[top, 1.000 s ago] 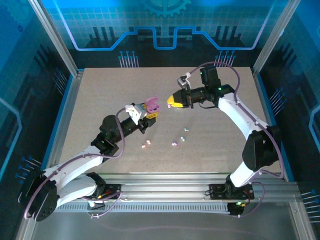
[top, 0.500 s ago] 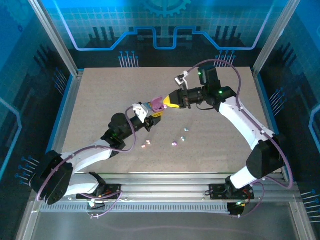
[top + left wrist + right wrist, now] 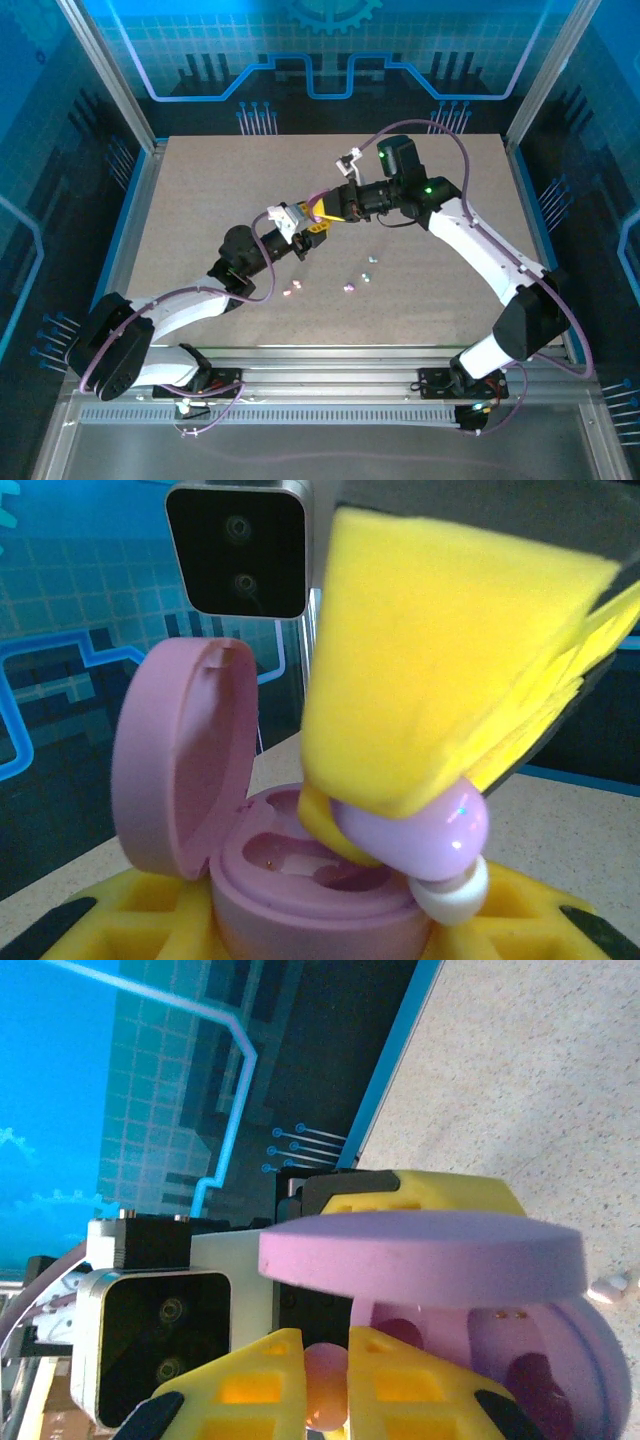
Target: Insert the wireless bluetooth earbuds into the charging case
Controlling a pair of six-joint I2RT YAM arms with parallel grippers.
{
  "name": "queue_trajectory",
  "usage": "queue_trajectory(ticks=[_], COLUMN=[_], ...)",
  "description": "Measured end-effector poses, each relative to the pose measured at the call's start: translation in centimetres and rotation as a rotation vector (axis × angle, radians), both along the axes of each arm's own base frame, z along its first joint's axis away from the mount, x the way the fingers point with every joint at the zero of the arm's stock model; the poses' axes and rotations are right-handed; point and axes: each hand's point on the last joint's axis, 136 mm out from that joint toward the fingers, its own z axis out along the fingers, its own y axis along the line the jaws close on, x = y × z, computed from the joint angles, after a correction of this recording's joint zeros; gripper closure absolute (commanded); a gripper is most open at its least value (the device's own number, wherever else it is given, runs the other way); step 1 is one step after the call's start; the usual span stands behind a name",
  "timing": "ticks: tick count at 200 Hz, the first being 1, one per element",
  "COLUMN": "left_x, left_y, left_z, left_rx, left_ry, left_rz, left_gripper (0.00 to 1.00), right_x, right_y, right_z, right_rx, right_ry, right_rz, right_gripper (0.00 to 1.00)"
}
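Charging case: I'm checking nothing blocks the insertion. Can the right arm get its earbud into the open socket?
Probably yes: the lid is swung back, and the earbud hangs just above the bare socket.

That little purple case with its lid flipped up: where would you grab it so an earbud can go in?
Grip the case by its rounded lower half, pinched across the sides from below, as the left gripper does. Its lid stands open and the wells face up, so a low grip probably leaves the top free for the earbud the right gripper holds.
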Motion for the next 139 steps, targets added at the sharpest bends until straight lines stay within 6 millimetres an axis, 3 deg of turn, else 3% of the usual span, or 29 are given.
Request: queue_trajectory(ticks=[139], left_x=[-0.5], left_y=[-0.5], left_z=[0.0], left_rx=[-0.001], left_ry=[0.003], left_rz=[-0.04], left_gripper=[0.68], right_x=[1.1], right_y=[-0.4], right_z=[0.0], right_rx=[-0.042], right_ry=[-0.051], right_rz=[-0.064], right_gripper=[0.84])
